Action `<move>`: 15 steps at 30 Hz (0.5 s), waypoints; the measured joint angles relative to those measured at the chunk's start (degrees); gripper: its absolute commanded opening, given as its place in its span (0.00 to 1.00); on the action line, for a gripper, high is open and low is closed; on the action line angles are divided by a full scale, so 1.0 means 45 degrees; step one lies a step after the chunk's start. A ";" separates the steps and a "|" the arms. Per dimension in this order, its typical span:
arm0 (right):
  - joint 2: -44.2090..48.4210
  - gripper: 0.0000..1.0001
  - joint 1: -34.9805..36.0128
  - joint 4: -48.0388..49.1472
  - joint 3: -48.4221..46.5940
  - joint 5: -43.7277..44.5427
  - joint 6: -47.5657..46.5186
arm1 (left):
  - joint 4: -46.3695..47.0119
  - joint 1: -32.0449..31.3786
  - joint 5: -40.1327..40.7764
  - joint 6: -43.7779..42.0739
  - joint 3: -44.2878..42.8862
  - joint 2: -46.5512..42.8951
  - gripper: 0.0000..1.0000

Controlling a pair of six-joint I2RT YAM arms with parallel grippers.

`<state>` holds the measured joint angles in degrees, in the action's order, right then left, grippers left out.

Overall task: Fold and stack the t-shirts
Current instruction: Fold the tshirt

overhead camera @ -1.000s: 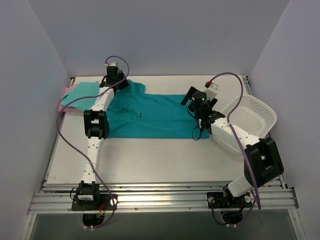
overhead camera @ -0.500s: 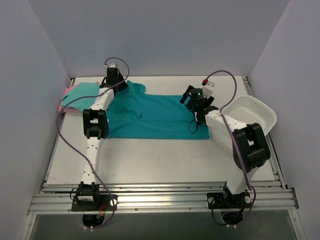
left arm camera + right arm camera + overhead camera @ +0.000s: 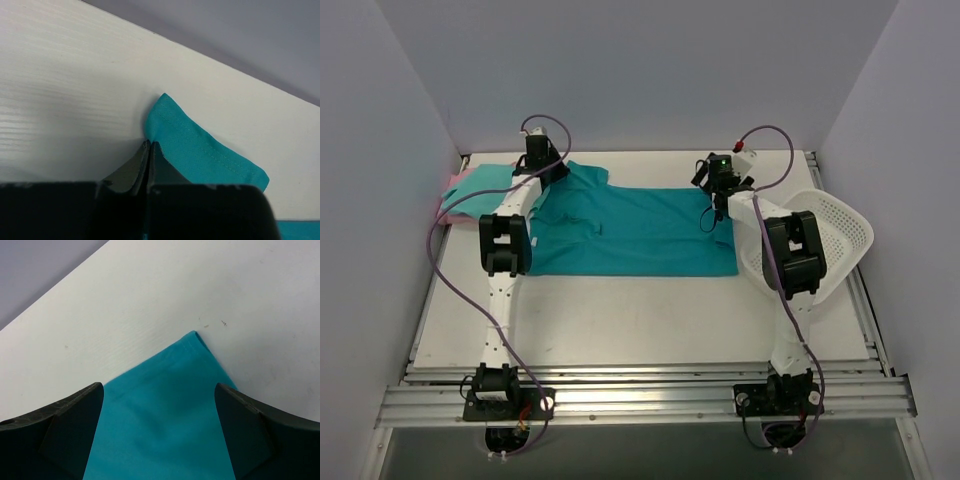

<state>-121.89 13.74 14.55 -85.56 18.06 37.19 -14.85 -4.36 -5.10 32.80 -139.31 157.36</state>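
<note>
The deep teal t-shirt (image 3: 630, 232) lies spread flat across the middle of the table. My left gripper (image 3: 544, 168) is at its far left sleeve; in the left wrist view the jaws (image 3: 149, 145) are shut on the edge of the teal sleeve (image 3: 200, 150). My right gripper (image 3: 712, 190) hangs open over the shirt's far right corner; its fingers (image 3: 159, 387) straddle the teal corner (image 3: 190, 355) without touching it. The mint green t-shirt (image 3: 485, 180) lies folded on the pale pink t-shirt (image 3: 448, 208) at the far left.
The white perforated basket (image 3: 825, 235) stands tilted at the right edge, beside the right arm. Grey walls enclose the table on the left, back and right. Purple cables loop from both wrists.
My right gripper has moved from the shirt's right edge away to its far right corner, staying open. My left gripper has shifted slightly to the left at the sleeve.
</note>
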 measured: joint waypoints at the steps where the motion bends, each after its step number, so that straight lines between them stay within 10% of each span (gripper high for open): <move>1: -0.0131 0.88 -0.0083 -0.0005 -0.0126 -0.0019 -0.0005 | 0.0044 0.0010 -0.0039 0.0005 0.0015 0.0000 0.02; 15: -0.2045 0.88 -0.0850 -0.0539 -0.2195 -0.0316 0.0005 | 0.0510 0.0092 -0.0379 0.0117 0.0243 0.0000 0.02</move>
<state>-131.09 9.91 12.12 -95.44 16.64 37.21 -12.56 -3.95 -6.81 33.32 -138.21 157.36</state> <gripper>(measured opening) 0.879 0.034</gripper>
